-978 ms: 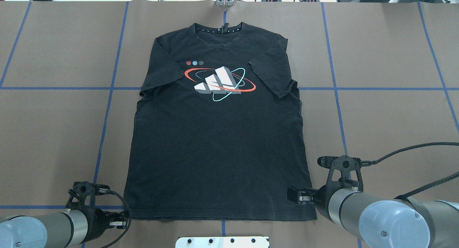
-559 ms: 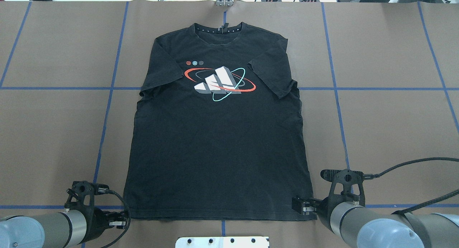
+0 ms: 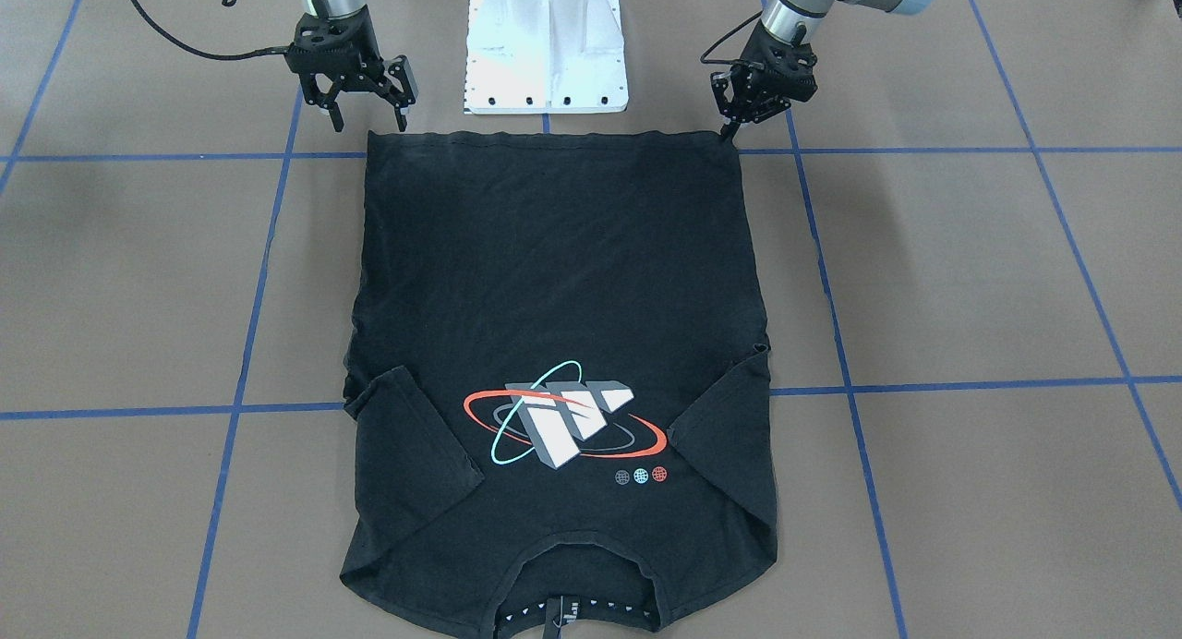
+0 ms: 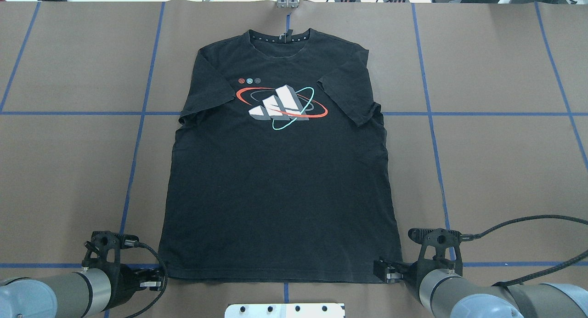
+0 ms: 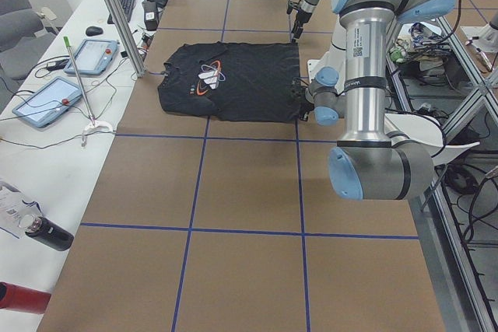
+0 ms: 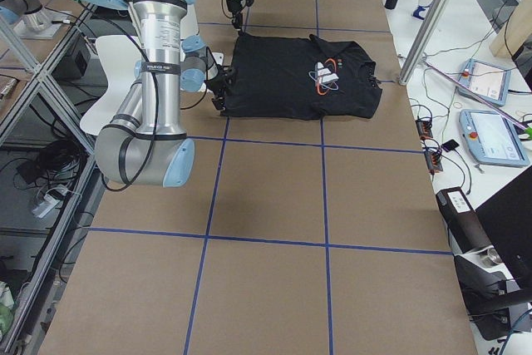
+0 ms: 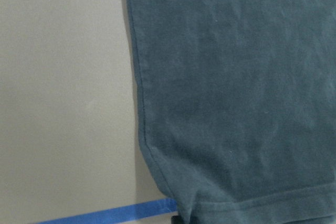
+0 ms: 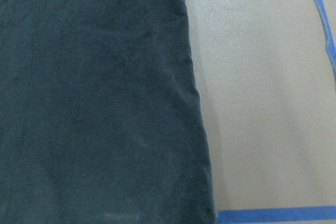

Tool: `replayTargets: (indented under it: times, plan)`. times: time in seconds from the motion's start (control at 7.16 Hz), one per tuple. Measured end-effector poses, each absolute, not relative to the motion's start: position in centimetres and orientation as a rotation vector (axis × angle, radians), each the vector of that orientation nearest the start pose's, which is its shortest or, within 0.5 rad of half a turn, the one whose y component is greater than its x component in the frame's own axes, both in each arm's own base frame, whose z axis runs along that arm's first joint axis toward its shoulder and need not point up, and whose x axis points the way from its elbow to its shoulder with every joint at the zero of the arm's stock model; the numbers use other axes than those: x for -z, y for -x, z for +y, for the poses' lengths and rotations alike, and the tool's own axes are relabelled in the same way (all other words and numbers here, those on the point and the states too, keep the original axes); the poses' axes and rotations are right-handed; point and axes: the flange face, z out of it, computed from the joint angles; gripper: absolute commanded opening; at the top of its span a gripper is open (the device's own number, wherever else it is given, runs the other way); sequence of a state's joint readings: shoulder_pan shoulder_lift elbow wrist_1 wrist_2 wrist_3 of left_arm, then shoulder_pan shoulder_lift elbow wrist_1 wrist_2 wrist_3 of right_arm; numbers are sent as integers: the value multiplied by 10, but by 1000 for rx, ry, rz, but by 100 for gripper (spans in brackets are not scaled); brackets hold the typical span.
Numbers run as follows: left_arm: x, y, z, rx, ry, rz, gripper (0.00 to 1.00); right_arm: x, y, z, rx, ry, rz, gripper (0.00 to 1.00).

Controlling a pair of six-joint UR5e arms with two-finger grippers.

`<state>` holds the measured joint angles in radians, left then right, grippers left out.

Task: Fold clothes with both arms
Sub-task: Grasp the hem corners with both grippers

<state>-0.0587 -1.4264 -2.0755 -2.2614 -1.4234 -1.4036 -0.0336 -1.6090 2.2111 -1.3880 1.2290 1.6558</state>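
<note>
1. The black short-sleeved T-shirt with a white blocky logo ringed in red and teal (image 4: 280,194) is lying flat and logo-up on the brown paper-covered desk crossed by blue tape lines (image 4: 505,161). Its long axis is running straight away from the robot, hem nearest the base and collar farthest.
2. Each of the 2 hem corners is lying right at its own arm's fingers, so neither arm is sitting nearer (the set-up looks symmetrical).
3. The silver-grey jointed left arm (image 4: 69,288) is reaching low along the desk. The left arm's black fingers (image 3: 728,126) are pointing down with their tips at the left hem corner; they are closed, pinching the cloth.
4. The silver-grey jointed right arm (image 4: 459,290) is holding the right arm's black fingers (image 3: 403,108) spread apart just over the right hem corner, gripping nothing.
5. The coming move is probably calling for both corners pinched and the hem carried together toward the collar.
</note>
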Motion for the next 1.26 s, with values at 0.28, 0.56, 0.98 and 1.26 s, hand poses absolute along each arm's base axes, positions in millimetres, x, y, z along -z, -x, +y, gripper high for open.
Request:
replayTargets:
  times: [0.28, 0.56, 0.98, 1.26]
  plan:
    - [-410, -429, -175, -16, -258, 1018, 0, -371, 451, -142, -173, -276, -778, 70]
    - [-411, -428, -176, -12, -264, 1015, 0, -377, 454, -137, -165, -278, -766, 62]
    - [-412, -428, -175, -13, -265, 1014, 0, -385, 459, -132, -162, -274, -754, 48]
    - [-411, -428, -175, -12, -265, 1015, 0, -388, 461, -129, -158, -272, -748, 47]
